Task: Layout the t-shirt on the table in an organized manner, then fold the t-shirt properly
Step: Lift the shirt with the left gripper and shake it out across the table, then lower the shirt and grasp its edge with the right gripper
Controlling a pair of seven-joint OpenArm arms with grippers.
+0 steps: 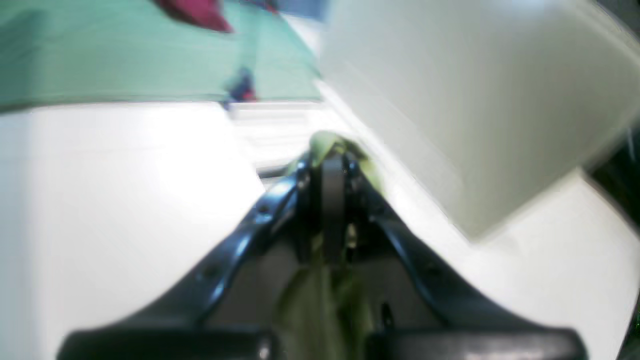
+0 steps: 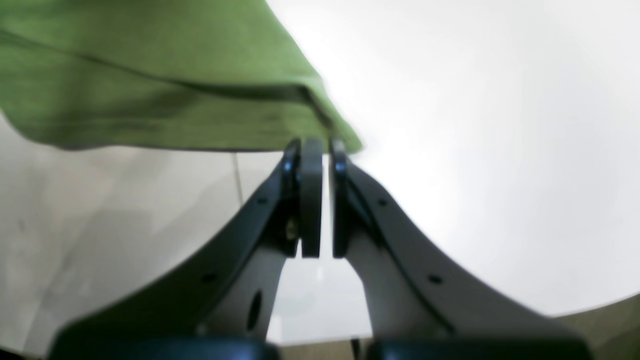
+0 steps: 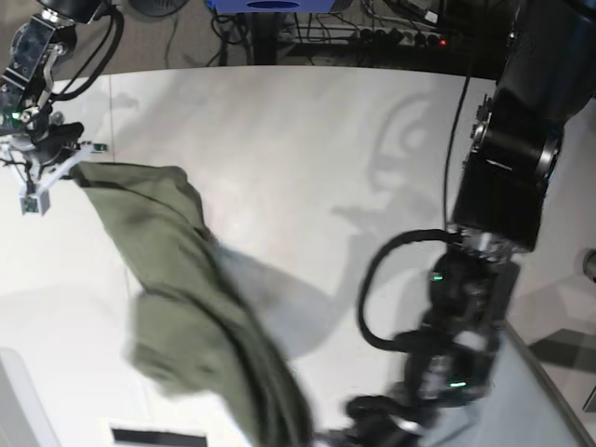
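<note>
Stretching diagonally above the white worktop (image 3: 307,140), the olive-green t-shirt (image 3: 186,307) was suspended between 2 claws, as seen in the base view. Its upper end was held near the far corner of the worktop on that view's left, and its lower end ran toward the near edge, where the cloth bunched into heavy folds. A shadow was cast on the worktop beside the hanging cloth.

The right claw (image 2: 320,150) was seen with its jaws drawn narrow, a slim gap remaining between the pads, and a hemmed corner of the t-shirt (image 2: 165,75) was met at the fingertips; a firm pinch could not be confirmed from that view alone, though in the base view the cloth hung from this claw (image 3: 58,168).

The left claw (image 1: 332,165) was closed on a bunched fold of the t-shirt (image 1: 325,300), green cloth being visible both beyond the tips and between the fingers. This view was blurred.

A grey panel (image 3: 19,400) lay at the near corner.
</note>
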